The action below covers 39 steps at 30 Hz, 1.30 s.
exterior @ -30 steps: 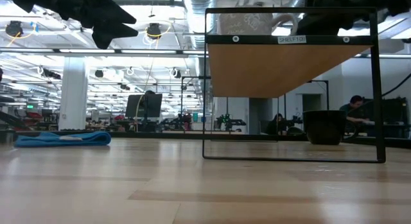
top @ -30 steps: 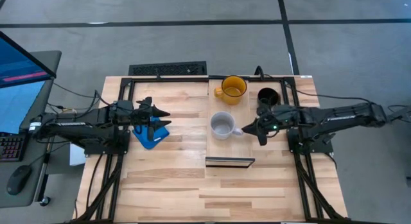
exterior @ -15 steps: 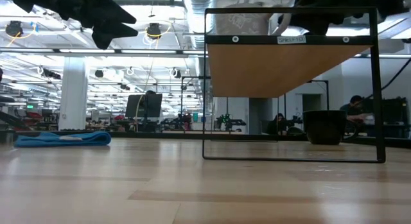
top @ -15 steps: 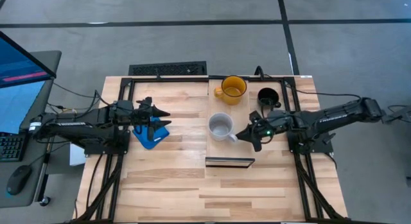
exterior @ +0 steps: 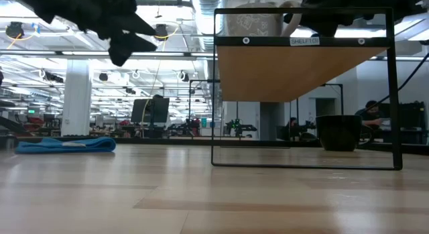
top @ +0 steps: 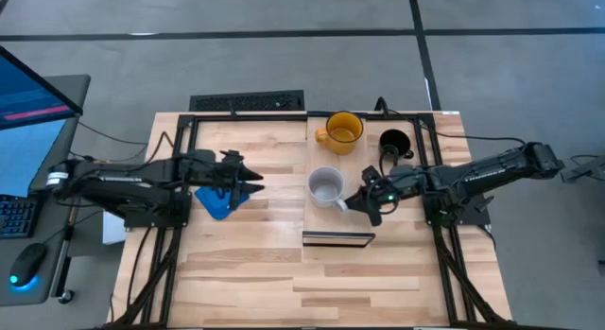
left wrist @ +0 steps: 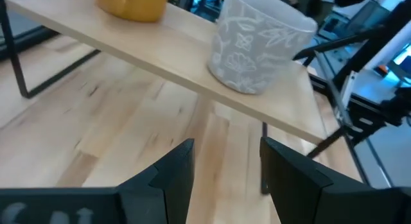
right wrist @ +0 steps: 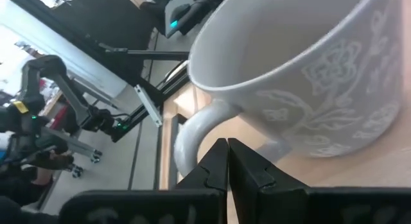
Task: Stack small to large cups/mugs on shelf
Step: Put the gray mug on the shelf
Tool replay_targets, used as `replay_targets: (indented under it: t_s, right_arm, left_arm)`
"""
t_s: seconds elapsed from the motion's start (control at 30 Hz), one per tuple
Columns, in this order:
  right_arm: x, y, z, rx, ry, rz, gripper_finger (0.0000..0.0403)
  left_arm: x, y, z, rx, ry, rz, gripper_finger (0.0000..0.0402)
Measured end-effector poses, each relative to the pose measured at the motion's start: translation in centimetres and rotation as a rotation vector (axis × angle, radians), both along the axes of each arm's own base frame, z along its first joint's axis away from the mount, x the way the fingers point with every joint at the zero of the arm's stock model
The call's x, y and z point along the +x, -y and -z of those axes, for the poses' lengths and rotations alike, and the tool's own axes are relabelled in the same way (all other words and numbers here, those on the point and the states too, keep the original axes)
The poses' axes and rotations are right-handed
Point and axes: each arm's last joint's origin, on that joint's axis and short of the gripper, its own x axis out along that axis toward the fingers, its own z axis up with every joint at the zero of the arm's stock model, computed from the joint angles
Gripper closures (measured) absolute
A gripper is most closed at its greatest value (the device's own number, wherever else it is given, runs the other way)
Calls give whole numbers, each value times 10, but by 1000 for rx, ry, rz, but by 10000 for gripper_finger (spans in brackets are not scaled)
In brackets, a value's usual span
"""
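The pale wooden shelf (top: 342, 221) stands on a dark frame at the middle of the table. A yellow mug (top: 342, 130) sits at its far end and a white patterned mug (top: 326, 186) stands upright at its middle. The black mug (top: 395, 141) rests on the tabletop to the right of the shelf. My right gripper (top: 363, 199) is shut, just to the right of the white mug at its handle (right wrist: 192, 131). My left gripper (top: 251, 179) is open above the table, left of the shelf, and points at the white mug (left wrist: 257, 44). My right gripper has its shut fingertips (right wrist: 226, 153) against the white mug's handle, low down where it joins the wall (right wrist: 212, 121). They come from the table's right, nearly level and slanting a little down. The mug stands upright with its base on the shelf.
A folded blue cloth (top: 216, 202) lies on the table under my left gripper. A monitor, keyboard and mouse stand off the table's left edge. The shelf's dark frame legs (exterior: 392, 93) reach down to the tabletop. The table's near half is bare wood.
My right gripper, still shut, has moved toward the table's left and near edge, up to the white mug's handle. The mug has slid slightly left and its handle has swung toward the near edge. My left gripper, still open, has moved right toward the shelf and sunk a little.
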Motion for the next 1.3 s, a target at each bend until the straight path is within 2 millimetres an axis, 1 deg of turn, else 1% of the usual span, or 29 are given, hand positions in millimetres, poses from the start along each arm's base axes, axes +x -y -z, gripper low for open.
replay_targets:
  t_s: [0.1, 0.3, 0.4, 0.6, 0.8, 1.07, 1.3]
  right_arm:
    - [0, -1, 0, 10, 2, -27, 369]
    - [-1, -1, 0, -8, 5, -44, 369]
    - [-1, -1, -1, -12, 2, -44, 369]
    - [-2, -1, 0, -12, -6, -44, 369]
    - [-2, -1, 0, -12, -6, -45, 369]
    - [-2, -1, 0, -12, -6, -46, 369]
    - [-1, -1, -1, -12, 3, -46, 369]
  left_arm:
    - [8, -1, 2, 0, 16, -1, 235]
    - [28, -2, 0, -9, 135, 29, 235]
    - [37, -2, 5, -40, 154, 70, 235]
    - [53, -3, 17, -87, 160, 93, 235]
    - [73, -6, 10, -77, 187, 110, 235]
    - [106, -14, 12, -97, 151, 225, 235]
    - [130, -22, 6, -88, 159, 275, 235]
